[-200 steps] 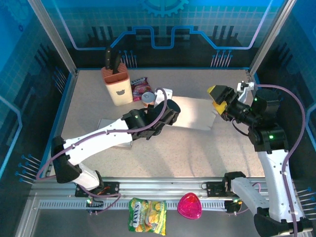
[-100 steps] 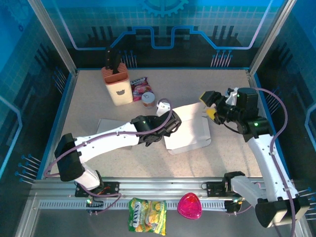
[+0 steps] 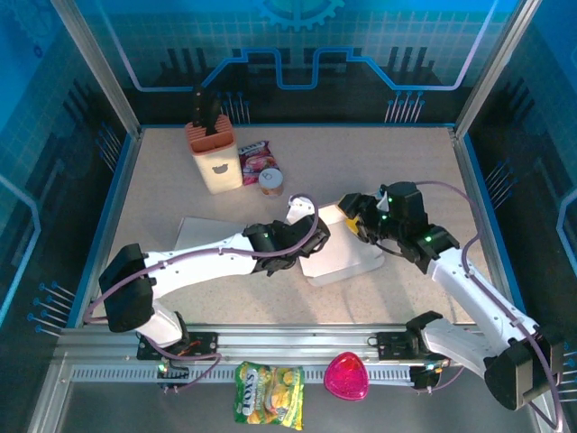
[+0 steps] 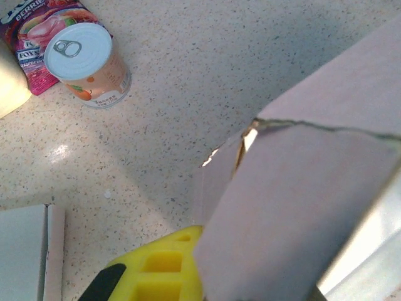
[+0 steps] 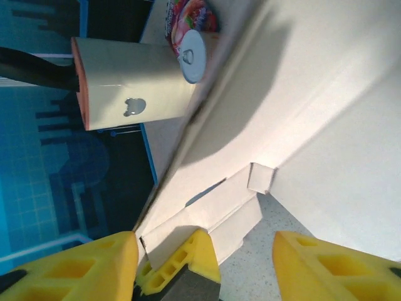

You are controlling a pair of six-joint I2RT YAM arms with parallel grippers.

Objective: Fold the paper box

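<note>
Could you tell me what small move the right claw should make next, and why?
Probably close the right claw on the box: its fingers stand apart around the box's edge, while the left claw is shut on the box's left side, apparently steadying it.

- The flat white paper box [image 4: 301, 188] runs off the right and bottom edges in the left wrist view.
- A yellow plastic finger [image 4: 163, 276] is partly hidden by it and cut off below.
- In the right wrist view, the pink snack packet [image 5: 188, 12] sits partly behind the round tin can [image 5: 193, 55].
</note>
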